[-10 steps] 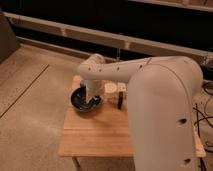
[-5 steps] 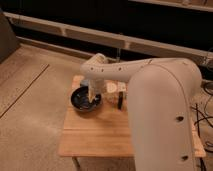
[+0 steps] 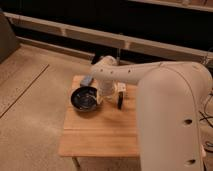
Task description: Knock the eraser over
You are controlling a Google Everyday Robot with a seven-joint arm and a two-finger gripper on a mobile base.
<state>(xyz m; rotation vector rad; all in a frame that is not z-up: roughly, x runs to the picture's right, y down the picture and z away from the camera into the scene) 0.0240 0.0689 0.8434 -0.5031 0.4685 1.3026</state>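
The eraser point(image 3: 120, 102) is a small black block that looks upright on the wooden table point(image 3: 100, 135), right of the dark round bowl point(image 3: 84, 98). My white arm reaches in from the right and bends down over the table. My gripper point(image 3: 109, 96) hangs between the bowl and the eraser, just left of the eraser. A small blue-grey oblong object point(image 3: 87, 80) lies at the table's back left, behind the bowl.
The arm's large white body point(image 3: 170, 115) fills the right side and hides the table's right edge. A dark wall with a rail point(image 3: 75, 32) runs behind the table. Speckled floor point(image 3: 30, 110) lies to the left.
The arm's bend and gripper have shifted right, from over the bowl toward the eraser. The bowl and eraser have stayed in place.
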